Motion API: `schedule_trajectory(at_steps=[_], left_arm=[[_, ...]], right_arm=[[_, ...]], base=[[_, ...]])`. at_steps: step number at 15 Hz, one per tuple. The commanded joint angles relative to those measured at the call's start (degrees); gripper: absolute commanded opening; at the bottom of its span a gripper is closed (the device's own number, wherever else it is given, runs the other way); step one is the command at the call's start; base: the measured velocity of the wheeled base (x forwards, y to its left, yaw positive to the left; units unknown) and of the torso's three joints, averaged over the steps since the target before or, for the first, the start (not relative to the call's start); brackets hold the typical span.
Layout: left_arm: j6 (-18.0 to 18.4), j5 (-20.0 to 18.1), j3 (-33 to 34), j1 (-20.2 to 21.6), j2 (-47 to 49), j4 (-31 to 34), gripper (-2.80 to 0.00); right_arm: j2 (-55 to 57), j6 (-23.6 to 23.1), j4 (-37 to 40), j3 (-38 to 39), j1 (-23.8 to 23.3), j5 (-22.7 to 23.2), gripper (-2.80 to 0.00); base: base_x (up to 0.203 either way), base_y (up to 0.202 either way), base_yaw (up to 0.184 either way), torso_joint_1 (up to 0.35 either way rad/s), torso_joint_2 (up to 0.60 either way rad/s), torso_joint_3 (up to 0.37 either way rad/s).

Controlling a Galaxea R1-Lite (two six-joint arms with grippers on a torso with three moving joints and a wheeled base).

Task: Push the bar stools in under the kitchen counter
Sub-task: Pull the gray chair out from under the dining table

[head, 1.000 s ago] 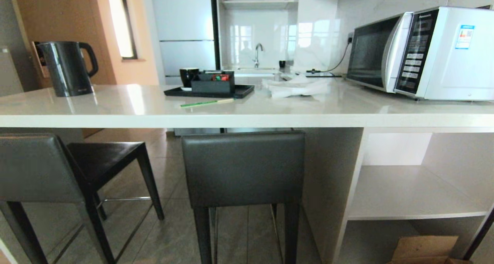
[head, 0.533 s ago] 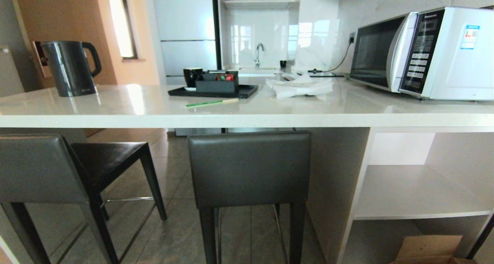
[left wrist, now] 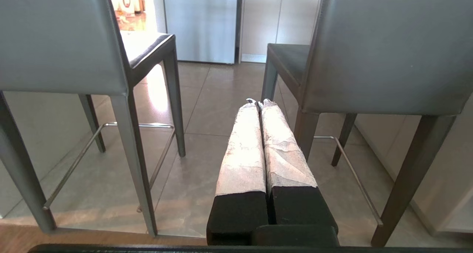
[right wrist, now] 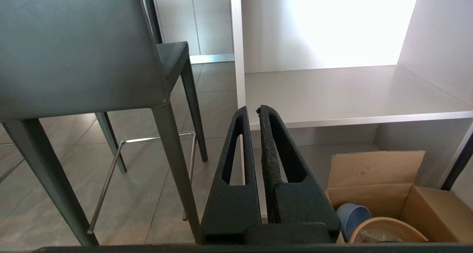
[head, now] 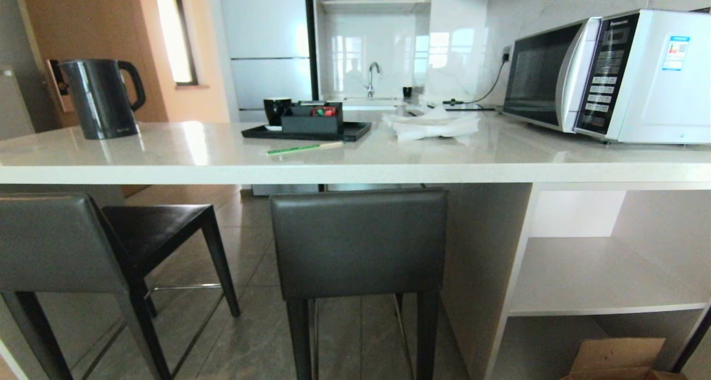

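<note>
Two bar stools stand at the kitchen counter (head: pixel 355 171), a long glossy white slab. The left stool (head: pixel 53 241) stands turned at an angle, its dark seat showing beyond the grey backrest. The right stool (head: pixel 358 241) faces the counter squarely, its backrest just below the slab's front edge, beside the white end panel (head: pixel 483 258). My left gripper (left wrist: pixel 257 102), its fingers wrapped in white tape, is shut and empty, low between the left stool (left wrist: pixel 55 38) and the right stool (left wrist: pixel 391 49). My right gripper (right wrist: pixel 252 108) is shut and empty, between the right stool (right wrist: pixel 74 49) and the shelves. Neither gripper shows in the head view.
On the counter stand a black kettle (head: pixel 100 98), a black tray (head: pixel 305 131) with a cup and box, a green stick (head: pixel 304 147), crumpled white paper (head: pixel 433 125) and a microwave (head: pixel 611 77). Open white shelves (head: pixel 594 274) hold a cardboard box (right wrist: pixel 391 194) with bowls below.
The whole head view shifted slightly to the right at first, so the camera moved, then held still. The stools stand as before.
</note>
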Motion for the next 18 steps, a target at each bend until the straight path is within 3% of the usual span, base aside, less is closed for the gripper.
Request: schedule_trajectory(at_steps=[1, 9, 16, 18], left_arm=[[-0.1, 0.0, 0.0, 0.0, 0.1, 0.0, -2.80], [-0.1, 0.0, 0.0, 0.0, 0.1, 0.0, -2.80], [-0.1, 0.0, 0.0, 0.0, 0.1, 0.0, -2.80], [-0.1, 0.0, 0.0, 0.0, 0.1, 0.0, -2.80]], right_arm=[[0.1, 0.0, 0.0, 0.0, 0.0, 0.0, -2.80], [0.1, 0.0, 0.0, 0.0, 0.0, 0.0, -2.80], [0.1, 0.0, 0.0, 0.0, 0.0, 0.0, -2.80], [0.0, 0.0, 0.0, 0.0, 0.0, 0.0, -2.80]], base=[[0.000, 0.000, 0.000, 0.000, 0.00, 0.000], [0.008, 0.000, 0.000, 0.000, 0.00, 0.000], [0.186, 0.000, 0.002, 0.003, 0.00, 0.002], [0.036, 0.000, 0.004, 0.003, 0.00, -0.003]])
